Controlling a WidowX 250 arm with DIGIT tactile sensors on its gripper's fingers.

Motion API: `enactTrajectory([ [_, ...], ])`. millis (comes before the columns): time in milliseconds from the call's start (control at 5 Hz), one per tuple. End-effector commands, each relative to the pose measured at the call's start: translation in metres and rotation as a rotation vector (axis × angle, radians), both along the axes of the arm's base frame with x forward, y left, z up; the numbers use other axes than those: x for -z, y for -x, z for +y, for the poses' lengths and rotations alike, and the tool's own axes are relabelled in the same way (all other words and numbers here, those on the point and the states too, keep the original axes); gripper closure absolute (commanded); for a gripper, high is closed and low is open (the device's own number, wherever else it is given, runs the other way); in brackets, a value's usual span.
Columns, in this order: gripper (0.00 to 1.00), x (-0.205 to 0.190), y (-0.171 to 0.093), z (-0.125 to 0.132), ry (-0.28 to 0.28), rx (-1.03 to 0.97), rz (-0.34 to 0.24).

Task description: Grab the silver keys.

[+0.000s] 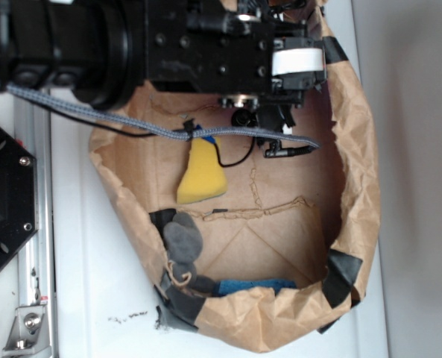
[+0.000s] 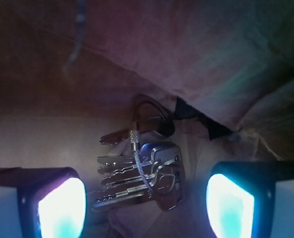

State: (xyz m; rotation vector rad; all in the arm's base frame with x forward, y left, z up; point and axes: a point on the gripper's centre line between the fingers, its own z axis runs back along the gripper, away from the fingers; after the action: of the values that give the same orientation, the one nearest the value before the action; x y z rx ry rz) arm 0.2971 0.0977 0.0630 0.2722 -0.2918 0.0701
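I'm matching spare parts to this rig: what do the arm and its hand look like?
The arm is matte black, made of boxy blocks with small silver screws and a round ribbed joint. A white band wraps its end. A grey braided cable and a thin black wire trail from it. In the wrist view, the hand has dark-edged fingers with pale, glowing pads.

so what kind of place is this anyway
Probably a lab test rig, not a home: a robot arm reaches into a taped brown paper bin on a white table, beside a metal rail. Loose props lie inside: keys, a yellow sponge.
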Motion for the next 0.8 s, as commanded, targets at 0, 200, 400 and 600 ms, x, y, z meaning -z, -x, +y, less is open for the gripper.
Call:
enactTrajectory([
  [0,0.0,0.008,-0.022,-0.006,0.016,0.036,-0.011],
  [200,0.0,0.025,-0.031,-0.001,-0.009,0.02,0.031],
  [400,0.06,0.025,-0.029,0.001,0.003,0.02,0.025],
  [600,1.0,0.019,-0.026,-0.001,0.01,0.027,0.003],
])
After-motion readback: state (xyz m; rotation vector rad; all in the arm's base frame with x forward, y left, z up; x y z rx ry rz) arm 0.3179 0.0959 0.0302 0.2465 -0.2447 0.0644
